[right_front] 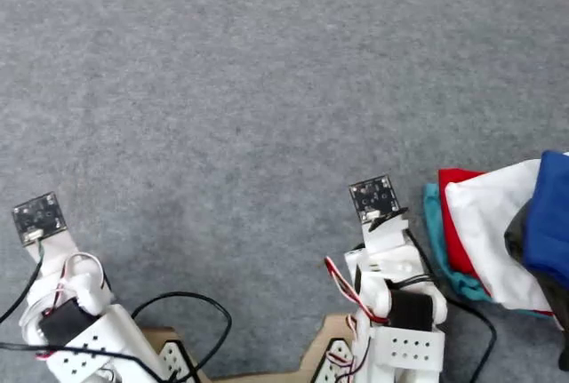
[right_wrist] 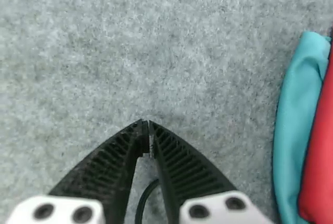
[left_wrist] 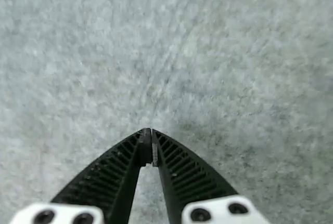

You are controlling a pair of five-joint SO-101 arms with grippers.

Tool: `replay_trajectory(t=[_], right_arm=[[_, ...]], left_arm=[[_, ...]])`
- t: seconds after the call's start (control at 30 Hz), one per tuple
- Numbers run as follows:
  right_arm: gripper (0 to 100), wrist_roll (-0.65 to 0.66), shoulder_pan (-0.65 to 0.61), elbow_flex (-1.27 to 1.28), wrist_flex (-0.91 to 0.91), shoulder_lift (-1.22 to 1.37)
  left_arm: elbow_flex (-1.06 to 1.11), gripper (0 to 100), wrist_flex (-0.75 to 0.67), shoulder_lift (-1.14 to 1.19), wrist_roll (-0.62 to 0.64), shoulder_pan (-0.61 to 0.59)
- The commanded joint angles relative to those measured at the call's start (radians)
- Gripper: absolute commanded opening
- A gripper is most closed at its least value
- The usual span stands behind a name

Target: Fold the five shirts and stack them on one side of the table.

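Table (right_front: 267,90): grey felt-like cover, seen from above.

Left arm (right_front: 71,312): at the near edge, left side. Left gripper (left_wrist: 147,133): jaws closed tip to tip, nothing between them, over bare cover.

Right arm (right_front: 391,285): at the near edge, right of centre, just beside the pile. Right gripper (right_wrist: 145,126): jaws closed tip to tip, holding nothing, over bare cover with the teal and red cloth off to one side.

Pile of shirts (right_front: 480,259): at the right edge of the table, partly cut off by the frame.
- Teal shirt (right_front: 433,223): lowest, its edge showing nearest the right arm.
- Red shirt (right_front: 455,223): on the teal.
- White shirt (right_front: 484,232): over the red.
- Blue shirt (right_front: 547,205): on top, at the frame edge.
- Dark piece (right_front: 516,234): against the blue; kind not clear.

Black cable (right_front: 178,299): loops between the two arm bases.
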Motion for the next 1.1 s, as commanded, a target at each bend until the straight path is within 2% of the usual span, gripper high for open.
replay_trajectory(t=[0.0, 0.17, 0.4, 0.47, 0.63, 0.73, 0.83, 1.07], right_arm=[[0.6, 0.008, -0.012, -0.001, 0.003, -0.099], [0.6, 0.008, -0.012, -0.001, 0.003, -0.099], [0.6, 0.008, -0.012, -0.001, 0.003, -0.099], [0.6, 0.008, -0.012, -0.001, 0.003, -0.099], [0.6, 0.008, -0.012, -0.001, 0.003, -0.099], [0.6, 0.008, -0.012, -0.001, 0.003, -0.099], [0.6, 0.008, -0.012, -0.001, 0.003, -0.099], [0.6, 0.008, -0.012, -0.001, 0.003, -0.099]], left_arm=[[0.038, 2, 0.0, -0.064, -0.009, -0.069], [0.035, 2, 0.0, -0.064, -0.009, -0.178], [0.034, 2, 0.0, -0.064, -0.009, -0.224], [0.032, 2, 0.0, -0.065, -0.008, -0.124], [0.035, 2, 0.0, -0.065, -0.005, 0.241], [0.075, 2, -0.015, -0.065, -0.005, 0.39], [0.084, 2, -0.023, -0.061, -0.005, 0.45], [0.086, 2, -0.023, -0.061, -0.006, 0.457]])
